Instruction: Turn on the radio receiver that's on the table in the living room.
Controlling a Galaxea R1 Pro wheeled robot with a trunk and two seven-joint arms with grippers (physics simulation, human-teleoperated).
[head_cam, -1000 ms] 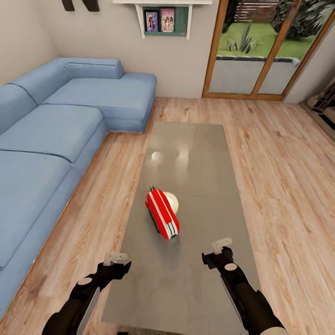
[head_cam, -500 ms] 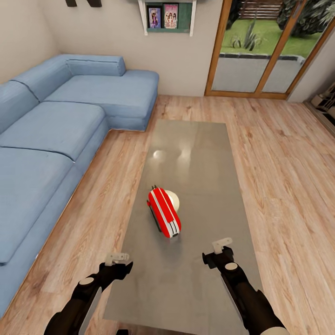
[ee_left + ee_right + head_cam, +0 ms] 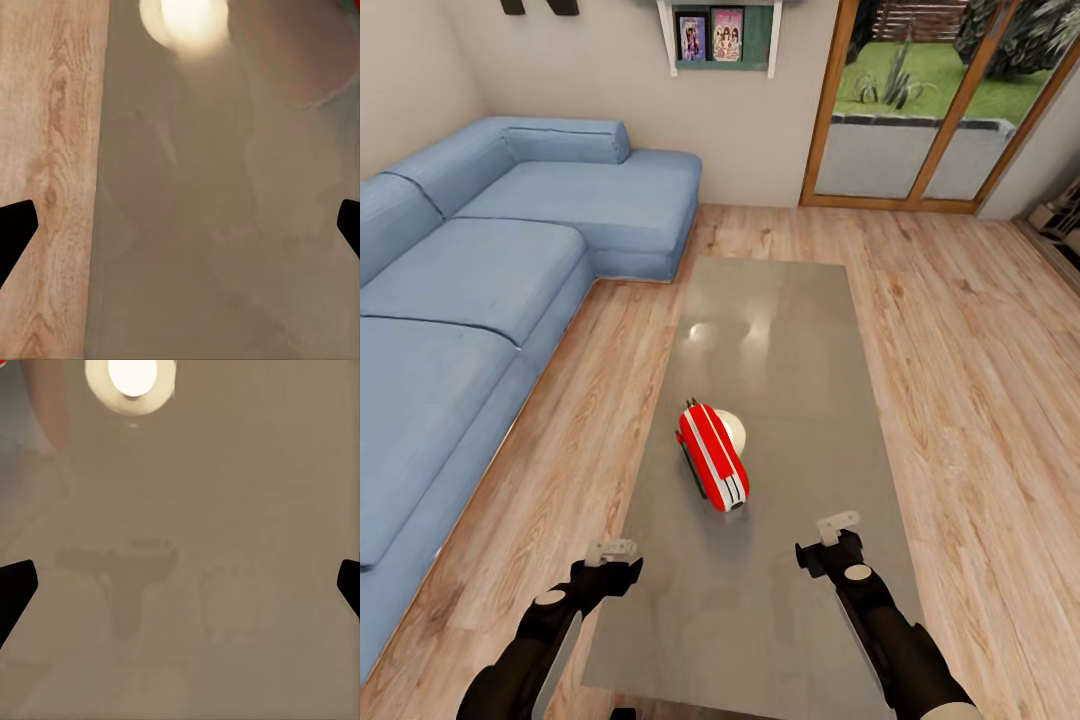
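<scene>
Nothing much shifts since half a second ago: your left gripper (image 3: 611, 549) sits slightly lower at the lower left, fingers spread; your right gripper (image 3: 837, 523) is spread too. Your radio receiver (image 3: 712, 456) lies mid-frame on the table (image 3: 800, 330), above both.

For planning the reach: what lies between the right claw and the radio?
In the head view, only bare glossy table separates the right claw from the radio receiver.

We cannot read the radio receiver's (image 3: 712, 456) dial beyond our right end effector (image 3: 838, 532); the sofa (image 3: 470, 290) is cropped.
</scene>
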